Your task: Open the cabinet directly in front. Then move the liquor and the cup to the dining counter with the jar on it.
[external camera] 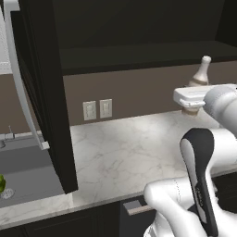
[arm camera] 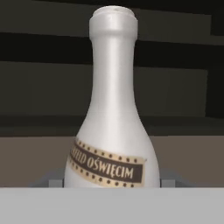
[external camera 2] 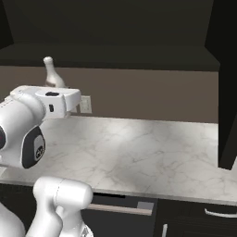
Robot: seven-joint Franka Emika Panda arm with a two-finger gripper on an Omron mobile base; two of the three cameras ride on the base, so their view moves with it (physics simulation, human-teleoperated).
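Note:
The liquor (arm camera: pixel 111 131), a slim pale bottle with a dark gold-lettered label, is held up above the marble worktop; its neck (external camera: pixel 202 69) (external camera 2: pixel 50 71) rises above my hand. My gripper (arm camera: pixel 111 181) (external camera: pixel 190 102) (external camera 2: pixel 62 102) is shut on the bottle's lower body, one fingertip pressed against each side. The near-black cabinet stands open, with its left door (external camera: pixel 46 92) and silver bar handle (external camera: pixel 21 88) swung out and its right door (external camera 2: pixel 227 92) at the far right. A scrap of bright green (external camera: pixel 1 183) at the left edge may be the cup. The dining counter and jar are out of view.
The marble worktop (external camera: pixel 125 148) stretches in front of me, with two wall outlets (external camera: pixel 97 109) behind it. A sink (external camera: pixel 23 171) lies at the left under the open door. A drawer handle (external camera 2: pixel 120 207) sits below the worktop's front edge.

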